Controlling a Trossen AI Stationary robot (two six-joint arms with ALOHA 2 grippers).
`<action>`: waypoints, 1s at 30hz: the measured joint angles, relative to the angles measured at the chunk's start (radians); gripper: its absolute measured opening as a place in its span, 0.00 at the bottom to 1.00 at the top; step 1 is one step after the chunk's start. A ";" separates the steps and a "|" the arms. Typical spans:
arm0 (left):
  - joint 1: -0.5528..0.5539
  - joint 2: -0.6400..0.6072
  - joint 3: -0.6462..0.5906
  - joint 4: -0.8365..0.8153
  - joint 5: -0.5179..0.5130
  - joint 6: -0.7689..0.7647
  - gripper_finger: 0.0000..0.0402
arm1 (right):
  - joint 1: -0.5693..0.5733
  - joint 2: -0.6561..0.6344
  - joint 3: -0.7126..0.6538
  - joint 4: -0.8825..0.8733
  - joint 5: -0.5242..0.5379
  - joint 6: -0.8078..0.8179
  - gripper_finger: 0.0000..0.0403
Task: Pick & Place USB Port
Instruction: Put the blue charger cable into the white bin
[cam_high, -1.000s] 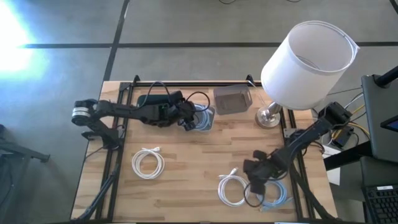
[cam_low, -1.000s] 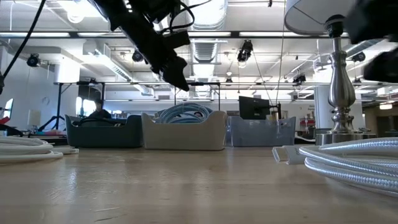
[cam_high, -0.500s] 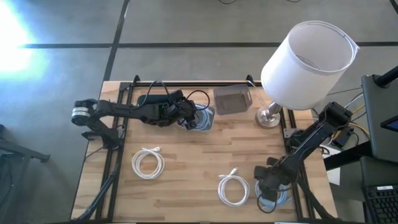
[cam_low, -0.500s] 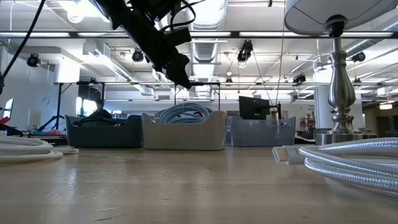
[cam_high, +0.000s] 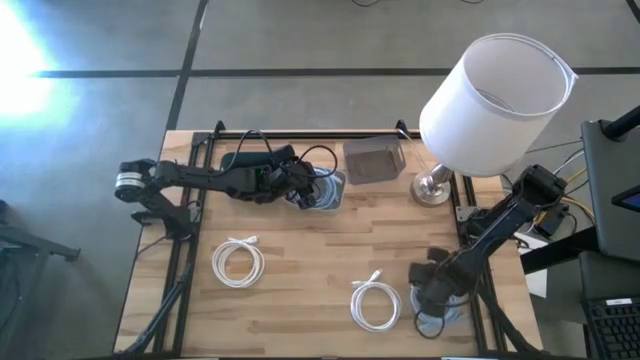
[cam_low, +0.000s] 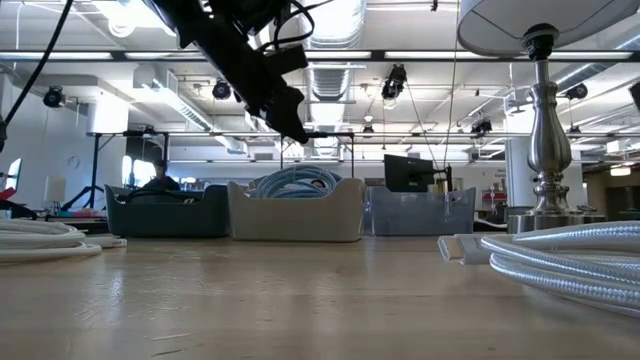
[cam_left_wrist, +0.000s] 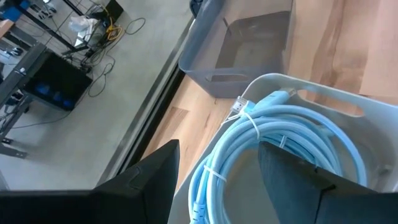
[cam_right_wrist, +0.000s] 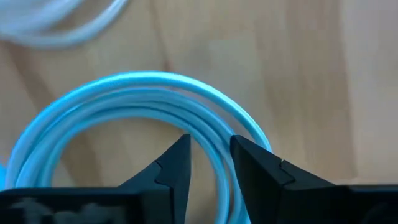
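Note:
A light-blue cable coil (cam_high: 441, 319) lies flat near the table's near right corner. My right gripper (cam_high: 436, 292) stands over it, pointing down, part open over its strands (cam_right_wrist: 211, 142). A second light-blue cable (cam_left_wrist: 281, 144) lies coiled inside a white bin (cam_high: 328, 192) at the far middle. My left gripper (cam_high: 305, 192) hovers open above that bin, touching nothing; its fingers (cam_left_wrist: 163, 169) frame the coil in the left wrist view. In the low view it hangs above the white bin (cam_low: 295, 210). Two white cable coils (cam_high: 238, 262) (cam_high: 377, 304) lie on the wood. My right gripper comes down from above on the blue coil's ring of strands (cam_right_wrist: 210, 138), on the coil's far side. The two fingers (cam_right_wrist: 175, 163) lie across the strands with part of the bundle between them. The coil lies flat on the table.
A lamp with a white shade (cam_high: 497, 92) and a metal base (cam_high: 432, 188) stands at the far right. A grey bin (cam_high: 372, 160) sits beside the white one, and a dark bin (cam_low: 165, 210) on its other side. Bare wood lies in the middle of the table (cam_high: 310, 250).
My right gripper has moved toward the table's near right corner, from beside the near white coil to over the blue coil, and is still moving there. In the low view its dark shape has left the upper right.

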 joint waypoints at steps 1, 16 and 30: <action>0.000 0.000 -0.001 0.000 0.000 0.000 0.55 | 0.000 0.001 0.001 -0.001 0.019 -0.005 0.28; 0.000 0.000 -0.005 0.000 -0.001 -0.001 0.55 | -0.001 0.004 0.045 -0.002 0.036 -0.086 0.33; 0.000 0.000 -0.005 0.000 0.004 -0.022 0.55 | -0.002 0.007 0.091 -0.124 0.119 -0.159 0.52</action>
